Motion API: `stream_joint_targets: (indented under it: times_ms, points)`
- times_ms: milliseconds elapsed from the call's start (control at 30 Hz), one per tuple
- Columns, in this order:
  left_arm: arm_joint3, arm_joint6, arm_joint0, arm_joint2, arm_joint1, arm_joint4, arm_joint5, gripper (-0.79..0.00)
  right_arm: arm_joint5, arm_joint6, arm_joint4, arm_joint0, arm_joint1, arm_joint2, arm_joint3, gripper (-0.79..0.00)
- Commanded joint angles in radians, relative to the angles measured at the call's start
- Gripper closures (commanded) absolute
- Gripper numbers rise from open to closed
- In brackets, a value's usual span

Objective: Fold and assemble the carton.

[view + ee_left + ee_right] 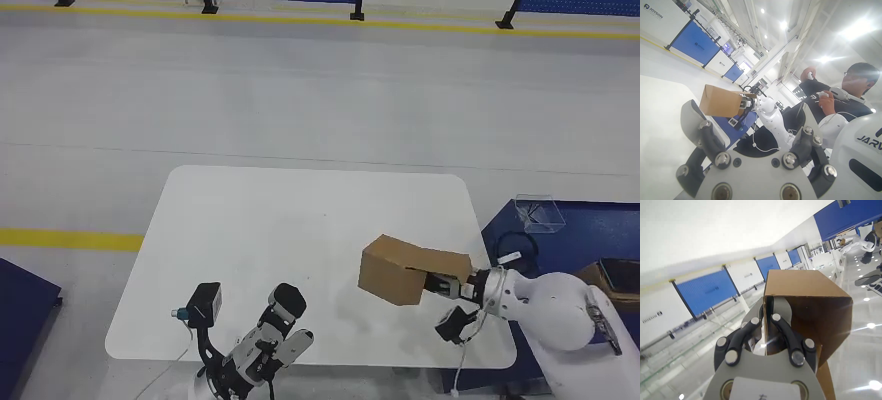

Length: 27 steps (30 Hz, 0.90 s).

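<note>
A brown carton (pixel 405 268) hangs in the air above the right part of the white table (pixel 300 230), its open end toward the right arm. My right gripper (pixel 767 311) is shut on one wall of the carton (pixel 810 298), one finger inside and one outside. The left wrist view shows the same carton (pixel 721 103) held off the table. My left gripper (pixel 751 115) is open with nothing between its fingers; it sits high above the table's near edge (pixel 275 340), tilted upward, well apart from the carton.
A blue surface (pixel 570 230) with a clear plastic tray (pixel 538 212) stands right of the table. A person holding controllers (pixel 829 96) stands beside the robot. Blue panel fences (pixel 694 45) line the far floor.
</note>
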<state>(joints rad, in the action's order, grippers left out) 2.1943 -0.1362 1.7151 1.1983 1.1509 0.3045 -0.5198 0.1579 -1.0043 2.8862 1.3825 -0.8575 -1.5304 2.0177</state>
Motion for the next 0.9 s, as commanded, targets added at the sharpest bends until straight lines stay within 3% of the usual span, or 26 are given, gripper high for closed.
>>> stream_joint_targets:
  times_ms: [0,133,433,467,500,733,867]
  points:
    - [0.0,0.0,0.0,0.0,0.0,0.0,0.0,-0.785,-0.049,-0.03,0.016,-0.014,-0.003,0.034,-0.017,0.0]
    - [0.0,0.0,0.0,0.0,0.0,0.0,0.0,-0.785,-0.134,-0.043,0.034,-0.041,-0.015,0.135,-0.069,0.0]
    - [0.0,0.0,0.0,0.0,0.0,0.0,0.0,-0.785,-0.198,0.004,-0.078,-0.129,-0.053,0.358,-0.259,0.0]
    - [0.0,0.0,0.0,0.0,0.0,0.0,0.0,-0.785,-0.202,0.001,-0.075,-0.139,-0.057,0.371,-0.275,-0.332]
    - [0.0,0.0,0.0,0.0,0.0,0.0,0.0,-0.785,-0.208,0.003,-0.069,-0.15,-0.061,0.379,-0.287,-0.785]
    - [0.0,0.0,0.0,0.0,0.0,0.0,0.0,-0.785,-0.184,-0.011,-0.007,-0.186,-0.072,0.373,-0.278,-0.785]
    - [0.0,0.0,0.0,0.0,0.0,0.0,0.0,-0.785,0.045,0.085,-0.155,-0.169,-0.059,0.321,-0.229,-0.785]
